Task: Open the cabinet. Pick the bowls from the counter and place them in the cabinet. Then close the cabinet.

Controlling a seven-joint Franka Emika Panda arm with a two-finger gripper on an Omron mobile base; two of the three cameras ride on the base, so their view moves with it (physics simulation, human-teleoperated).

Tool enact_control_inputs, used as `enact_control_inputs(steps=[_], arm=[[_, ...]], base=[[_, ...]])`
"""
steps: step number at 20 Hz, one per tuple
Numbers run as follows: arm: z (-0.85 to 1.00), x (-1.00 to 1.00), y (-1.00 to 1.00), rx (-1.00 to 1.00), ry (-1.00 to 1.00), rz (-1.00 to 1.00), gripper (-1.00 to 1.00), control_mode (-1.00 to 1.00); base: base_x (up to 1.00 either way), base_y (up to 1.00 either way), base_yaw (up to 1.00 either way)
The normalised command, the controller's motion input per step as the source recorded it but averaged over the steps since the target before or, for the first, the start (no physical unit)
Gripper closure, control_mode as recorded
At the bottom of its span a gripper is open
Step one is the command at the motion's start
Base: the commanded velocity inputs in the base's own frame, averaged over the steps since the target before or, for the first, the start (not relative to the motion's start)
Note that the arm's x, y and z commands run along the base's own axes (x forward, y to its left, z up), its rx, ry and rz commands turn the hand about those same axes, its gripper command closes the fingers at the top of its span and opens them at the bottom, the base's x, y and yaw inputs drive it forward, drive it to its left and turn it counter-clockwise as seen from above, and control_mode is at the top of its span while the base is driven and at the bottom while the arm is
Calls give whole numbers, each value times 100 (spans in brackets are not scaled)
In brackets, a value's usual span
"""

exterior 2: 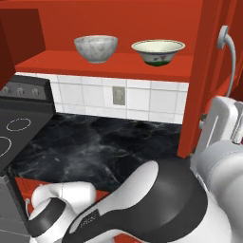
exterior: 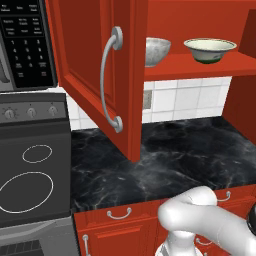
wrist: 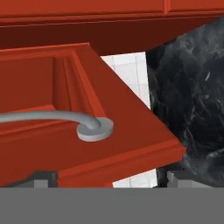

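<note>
With both bowls [exterior 2: 96, 48] sitting on the cabinet [exterior 2: 114, 64] shelf, the gripper [wrist: 107, 177] is hovering wide open, empty, by the right door [wrist: 87, 127], whose rigid, slick handle [wrist: 52, 118] at ten o'clock looks best grasped mid-bar.

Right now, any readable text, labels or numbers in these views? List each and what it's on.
Microwave keypad: rows of small white button labels and digits, too blurred to read.
Stove knobs: tick marks only, no readable text.
Wall outlet: no text.
Cabinet, bowls, counter: no writing.
</note>
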Motion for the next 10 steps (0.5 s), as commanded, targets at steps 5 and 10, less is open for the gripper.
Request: enact_control_inputs(steps=[5, 10], arm=[[-20, 60, 33, 5, -12, 3, -100, -100], [-50, 75, 42, 12, -9, 3, -100, -100]], base=[[0, 0, 0], [0, 0, 0]])
